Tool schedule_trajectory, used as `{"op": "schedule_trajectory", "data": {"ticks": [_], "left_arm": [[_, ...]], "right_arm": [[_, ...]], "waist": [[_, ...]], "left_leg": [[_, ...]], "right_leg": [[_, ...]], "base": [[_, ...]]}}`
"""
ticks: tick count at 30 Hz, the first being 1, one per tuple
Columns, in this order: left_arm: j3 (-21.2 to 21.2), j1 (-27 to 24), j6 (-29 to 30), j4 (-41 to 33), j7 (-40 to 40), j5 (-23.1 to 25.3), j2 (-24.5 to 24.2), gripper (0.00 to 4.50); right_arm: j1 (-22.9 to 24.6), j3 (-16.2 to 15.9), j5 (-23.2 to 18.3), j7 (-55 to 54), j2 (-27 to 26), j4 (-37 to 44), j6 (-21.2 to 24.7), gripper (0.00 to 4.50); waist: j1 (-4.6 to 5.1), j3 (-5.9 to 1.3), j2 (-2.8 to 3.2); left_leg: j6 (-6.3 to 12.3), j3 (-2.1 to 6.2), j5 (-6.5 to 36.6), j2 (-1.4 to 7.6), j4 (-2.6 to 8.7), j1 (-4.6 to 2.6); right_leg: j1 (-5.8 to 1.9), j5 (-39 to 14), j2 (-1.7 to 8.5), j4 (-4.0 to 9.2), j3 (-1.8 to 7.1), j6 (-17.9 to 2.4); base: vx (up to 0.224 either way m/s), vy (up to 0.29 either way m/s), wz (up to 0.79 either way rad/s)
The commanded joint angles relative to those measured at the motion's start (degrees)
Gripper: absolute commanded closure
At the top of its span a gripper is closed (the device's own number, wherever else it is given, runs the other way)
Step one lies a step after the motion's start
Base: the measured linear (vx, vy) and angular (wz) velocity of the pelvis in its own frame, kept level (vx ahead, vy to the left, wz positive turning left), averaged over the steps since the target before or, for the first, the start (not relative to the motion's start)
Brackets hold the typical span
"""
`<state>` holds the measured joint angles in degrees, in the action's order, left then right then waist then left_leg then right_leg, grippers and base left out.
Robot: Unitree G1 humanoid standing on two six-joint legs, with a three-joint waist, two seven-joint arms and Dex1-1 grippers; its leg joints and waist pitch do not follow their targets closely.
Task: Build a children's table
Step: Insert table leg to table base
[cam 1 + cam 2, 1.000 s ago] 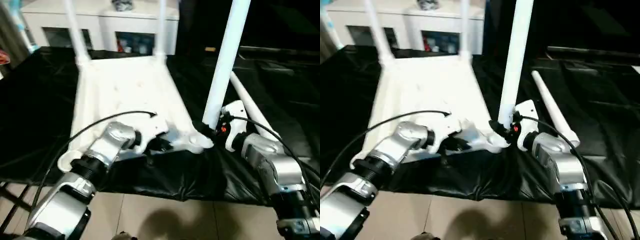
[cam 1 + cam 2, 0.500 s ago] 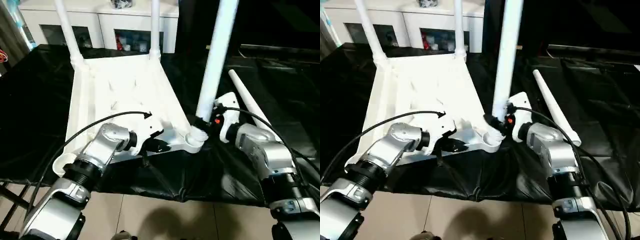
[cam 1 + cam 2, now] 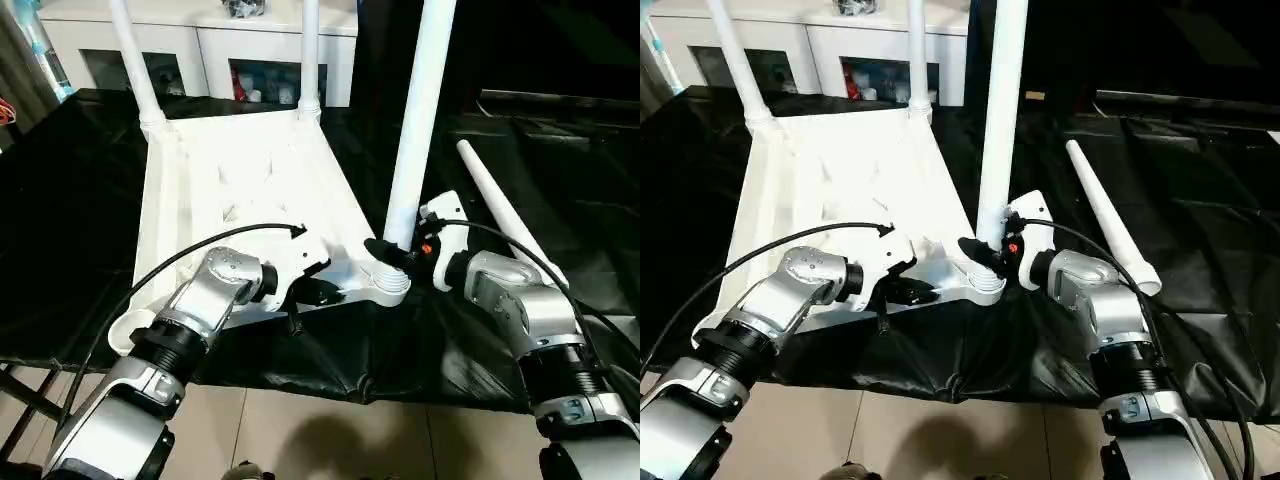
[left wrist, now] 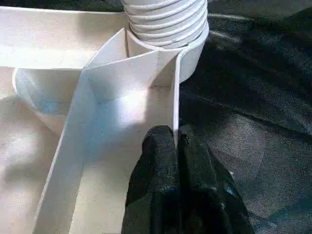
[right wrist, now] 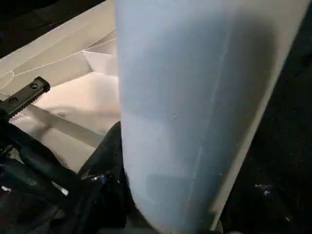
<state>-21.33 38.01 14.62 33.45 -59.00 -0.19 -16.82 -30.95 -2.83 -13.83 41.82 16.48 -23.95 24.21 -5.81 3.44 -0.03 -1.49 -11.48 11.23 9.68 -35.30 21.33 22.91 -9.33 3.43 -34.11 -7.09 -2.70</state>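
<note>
Black cloth-covered work surface (image 3: 90,230): carries all parts.

White plastic square table top (image 3: 235,200), ribbed underside up, lying on the cloth in front of the robot. Two long round white legs (image 3: 135,60) stand in its far corner sockets.

Third long tapering white leg (image 3: 420,110): upright, threaded end now entering the near right round corner socket (image 3: 385,285). A second ago it hung tilted just beside the socket; since then it has been brought plumb over it. Judged: seating begun, screwing-in remains.

Fourth white leg (image 3: 505,215): loose on the cloth beyond the right arm, still to be fitted.

White glass-doored cabinet (image 3: 200,50): behind the table, clear of the work.

Right gripper (image 3: 388,250): clamped around the third leg's base.

Left gripper (image 4: 176,146): pinched tight on the top's thin near rim wall by the socket, steadying it.

Near left socket (image 3: 130,330): unfilled, partly behind the left forearm.
</note>
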Motion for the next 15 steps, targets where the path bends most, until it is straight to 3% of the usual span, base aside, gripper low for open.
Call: {"op": "schedule_trajectory", "data": {"ticks": [1, 11, 15], "left_arm": [[1.0, 0.7, -0.4, -1.8, -0.4, -0.4, 0.3, 4.50], [1.4, 0.9, -0.6, -1.4, 0.3, -0.4, 0.6, 4.50], [1.6, 1.2, -0.8, -0.9, 0.8, -0.4, 0.8, 4.50]], "right_arm": [[0.5, -0.6, 0.9, -0.5, -0.5, -2.7, -0.2, 2.60], [3.0, 5.5, -3.7, -1.7, -2.3, -5.2, -1.8, 2.60], [6.8, 7.7, -5.0, -2.0, -3.9, -5.0, -4.3, 2.60]], "waist": [[-0.34, -4.42, -0.33], [-0.43, -4.48, -0.26], [-0.58, -4.48, 0.08]], "left_leg": [[2.37, 2.43, 6.4, 4.55, 4.13, -0.90], [2.33, 2.46, 6.8, 4.68, 4.16, -1.04], [2.37, 2.44, 7.0, 4.70, 4.14, -1.05]], "right_leg": [[-3.32, -15.8, 7.17, 4.21, 4.46, -7.9], [-3.29, -15.7, 7.22, 4.25, 4.46, -8.1], [-3.23, -14.8, 7.25, 4.20, 4.48, -8.6]], "base": [[0.000, 0.000, 0.00], [0.000, 0.000, 0.00], [0.000, 0.000, 0.00]]}}
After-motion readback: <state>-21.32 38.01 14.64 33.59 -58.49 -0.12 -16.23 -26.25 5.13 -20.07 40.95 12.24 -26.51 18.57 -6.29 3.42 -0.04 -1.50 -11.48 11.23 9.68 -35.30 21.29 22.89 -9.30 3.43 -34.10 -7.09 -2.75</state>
